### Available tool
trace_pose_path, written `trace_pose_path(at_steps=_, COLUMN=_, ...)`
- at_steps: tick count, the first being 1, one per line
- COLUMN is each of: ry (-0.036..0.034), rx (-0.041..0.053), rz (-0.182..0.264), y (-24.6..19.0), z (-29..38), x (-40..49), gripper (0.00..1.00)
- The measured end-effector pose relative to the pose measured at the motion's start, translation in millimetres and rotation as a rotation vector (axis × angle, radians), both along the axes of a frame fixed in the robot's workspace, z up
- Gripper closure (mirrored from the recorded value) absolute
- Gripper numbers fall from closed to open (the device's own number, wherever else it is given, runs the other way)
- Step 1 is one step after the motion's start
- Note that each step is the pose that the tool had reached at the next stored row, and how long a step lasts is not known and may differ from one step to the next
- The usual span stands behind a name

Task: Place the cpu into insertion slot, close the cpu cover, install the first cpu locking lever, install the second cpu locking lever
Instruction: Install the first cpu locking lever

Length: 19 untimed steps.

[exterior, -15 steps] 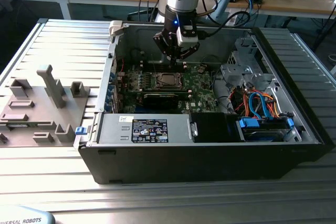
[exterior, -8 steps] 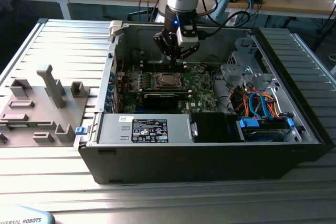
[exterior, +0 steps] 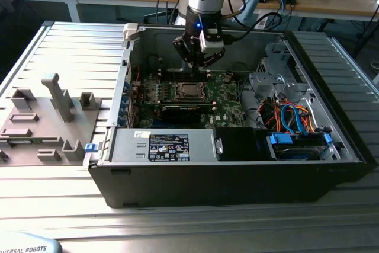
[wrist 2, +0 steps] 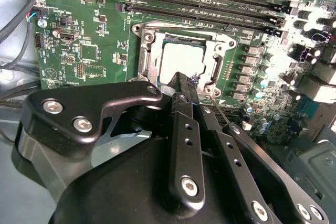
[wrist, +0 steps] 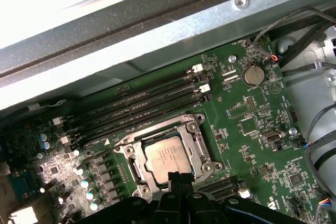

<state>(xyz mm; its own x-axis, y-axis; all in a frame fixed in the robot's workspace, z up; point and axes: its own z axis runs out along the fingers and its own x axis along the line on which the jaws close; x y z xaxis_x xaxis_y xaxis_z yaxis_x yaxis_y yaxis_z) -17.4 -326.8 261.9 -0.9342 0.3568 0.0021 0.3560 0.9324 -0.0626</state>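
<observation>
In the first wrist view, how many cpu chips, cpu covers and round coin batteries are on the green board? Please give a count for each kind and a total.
cpu: 1
cpu cover: 1
round coin battery: 1
Total: 3

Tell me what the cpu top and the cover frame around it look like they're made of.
The cpu top looks like matte, silvery-grey metal with an even, dull sheen. The cpu cover looks like thin stamped metal, brighter, with glinting edges. Neither can be confirmed by look alone.
</observation>
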Motion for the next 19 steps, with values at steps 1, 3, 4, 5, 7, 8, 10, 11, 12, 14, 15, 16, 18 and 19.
trace_pose_path(at_steps=1, ry=0.0000, rx=0.0000, rz=0.000, y=0.0, z=0.0, x=0.0, gripper=0.89)
trace_pose_path(at_steps=3, ry=0.0000, rx=0.0000, rz=0.001, y=0.0, z=0.0, x=0.0, gripper=0.89)
trace_pose_path(at_steps=4, ry=0.0000, rx=0.0000, rz=0.002, y=0.0, z=0.0, x=0.0, gripper=0.89)
trace_pose_path(at_steps=5, ry=0.0000, rx=0.0000, rz=0.002, y=0.0, z=0.0, x=0.0, gripper=0.89)
trace_pose_path(at_steps=7, ry=0.0000, rx=0.0000, rz=0.003, y=0.0, z=0.0, x=0.0, gripper=0.89)
trace_pose_path(at_steps=8, ry=0.0000, rx=0.0000, rz=0.004, y=0.0, z=0.0, x=0.0, gripper=0.89)
trace_pose_path(at_steps=10, ry=0.0000, rx=0.0000, rz=0.005, y=0.0, z=0.0, x=0.0, gripper=0.89)
trace_pose_path(at_steps=11, ry=0.0000, rx=0.0000, rz=0.006, y=0.0, z=0.0, x=0.0, gripper=0.89)
trace_pose_path(at_steps=12, ry=-0.0001, rx=0.0001, rz=0.006, y=0.0, z=0.0, x=0.0, gripper=0.89)
trace_pose_path(at_steps=14, ry=0.0000, rx=0.0000, rz=0.008, y=0.0, z=0.0, x=0.0, gripper=0.89)
trace_pose_path(at_steps=15, ry=0.0000, rx=0.0000, rz=0.009, y=0.0, z=0.0, x=0.0, gripper=0.89)
trace_pose_path(at_steps=16, ry=0.0000, rx=0.0000, rz=0.010, y=0.0, z=0.0, x=0.0, gripper=0.89)
trace_pose_path(at_steps=18, ry=0.0000, rx=0.0000, rz=0.016, y=0.0, z=0.0, x=0.0, gripper=0.89)
trace_pose_path(at_steps=19, ry=0.0000, rx=0.0000, rz=0.019, y=0.0, z=0.0, x=0.0, gripper=0.89)
